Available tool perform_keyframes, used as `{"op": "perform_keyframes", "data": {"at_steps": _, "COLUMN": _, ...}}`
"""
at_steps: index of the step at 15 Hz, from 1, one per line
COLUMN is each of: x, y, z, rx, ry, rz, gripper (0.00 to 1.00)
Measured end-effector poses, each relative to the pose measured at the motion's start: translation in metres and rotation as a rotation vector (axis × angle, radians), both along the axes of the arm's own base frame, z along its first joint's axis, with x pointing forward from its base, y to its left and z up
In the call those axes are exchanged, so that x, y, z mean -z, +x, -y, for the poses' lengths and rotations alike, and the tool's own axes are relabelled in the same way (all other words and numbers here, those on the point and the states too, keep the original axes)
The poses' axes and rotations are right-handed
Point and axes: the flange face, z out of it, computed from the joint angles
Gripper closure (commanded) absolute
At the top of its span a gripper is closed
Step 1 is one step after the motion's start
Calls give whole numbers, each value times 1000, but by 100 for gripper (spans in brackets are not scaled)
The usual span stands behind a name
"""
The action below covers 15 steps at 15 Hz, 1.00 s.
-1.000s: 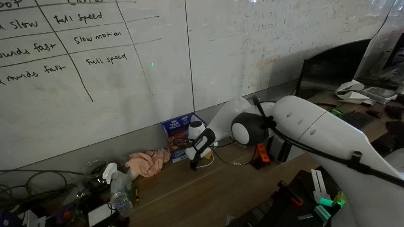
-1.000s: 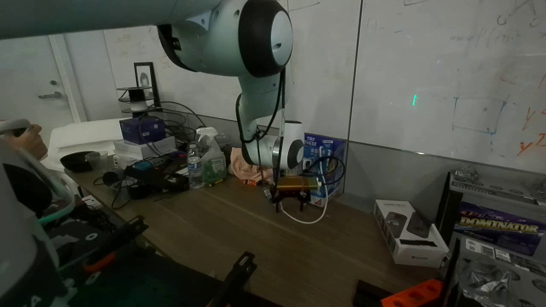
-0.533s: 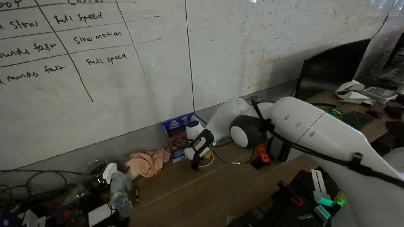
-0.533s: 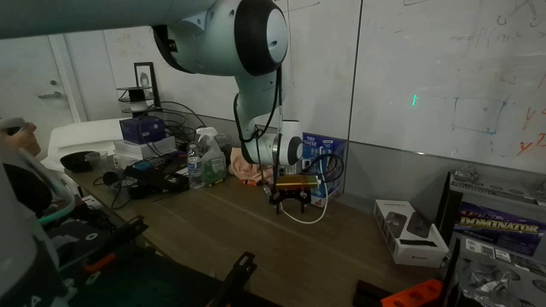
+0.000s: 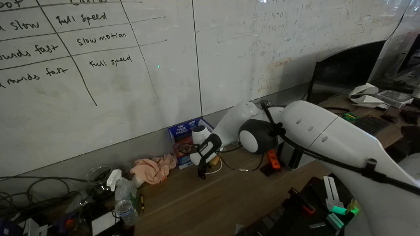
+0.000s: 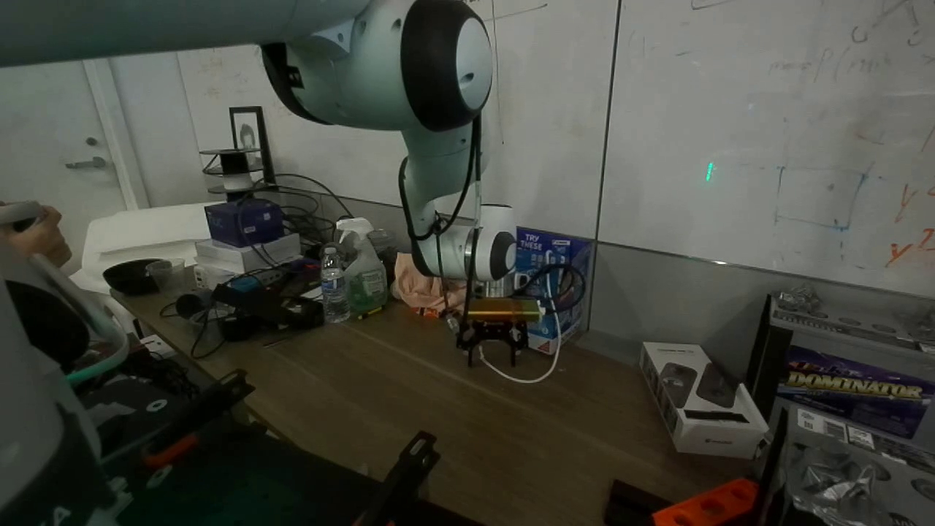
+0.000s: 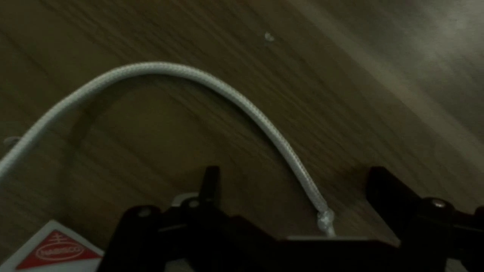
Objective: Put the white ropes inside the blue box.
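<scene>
The white rope (image 7: 159, 68) has a braided weave, and the blue box (image 6: 568, 254) is printed in white and red. The end effector (image 7: 294, 177) is black, the table (image 6: 438, 409) brown with streaked grain, the cloth (image 5: 153, 168) peach-pink.

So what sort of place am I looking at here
Most likely a research lab or technical office. A big whiteboard covered in handwriting shows in both exterior views, a robot arm reaches over a wooden desk, and an exterior view shows a computer screen with a keyboard.
</scene>
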Motion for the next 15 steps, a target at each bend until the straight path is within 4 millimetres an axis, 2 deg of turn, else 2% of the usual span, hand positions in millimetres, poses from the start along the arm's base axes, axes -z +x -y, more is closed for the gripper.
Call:
{"op": "perform_keyframes", "data": {"at_steps": 5, "x": -1, "y": 0, "z": -6, "rx": 3, "ry": 15, "rz": -4, "gripper": 0}}
{"op": "perform_keyframes", "data": {"at_steps": 6, "x": -1, "y": 0, "z": -6, "rx": 2, "ry": 16, "rz": -4, "gripper": 19}}
{"op": "perform_keyframes", "data": {"at_steps": 15, "x": -8, "y": 6, "z": -10, "rx": 4, "ry": 25, "rz": 11, "gripper": 88}}
